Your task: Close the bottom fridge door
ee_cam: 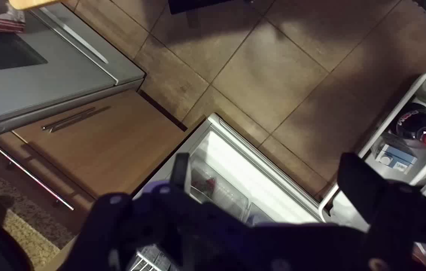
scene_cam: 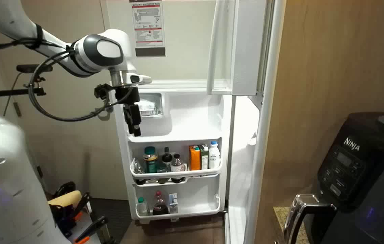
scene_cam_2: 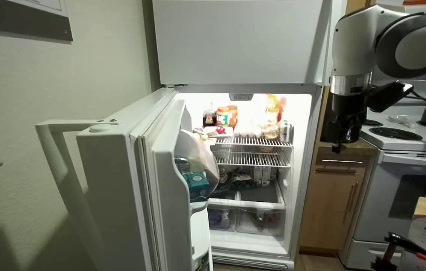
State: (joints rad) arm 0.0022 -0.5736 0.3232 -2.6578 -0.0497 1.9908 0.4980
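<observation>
The bottom fridge door (scene_cam: 192, 118) stands wide open. Its inner side, with a clear-lidded bin and shelves of bottles and cartons, shows in an exterior view. Its edge (scene_cam_2: 111, 180) and long white handle (scene_cam_2: 58, 162) show in an exterior view. In the wrist view its lower shelf (ee_cam: 388, 120) is at the right. My gripper (ee_cam: 264, 160) is open and empty, fingers wide apart, pointing down. It hangs in the air in front of the fridge in both exterior views (scene_cam: 135, 130) (scene_cam_2: 343, 142), apart from the door.
The upper fridge door (scene_cam_2: 235, 41) is shut above the lit compartment (scene_cam_2: 250, 146). A stove (scene_cam_2: 397, 128) and wooden cabinet (scene_cam_2: 329, 207) stand beside the fridge. A black Ninja appliance (scene_cam: 351, 169) is on the counter. Clamps (scene_cam: 90, 230) lie near the robot's base.
</observation>
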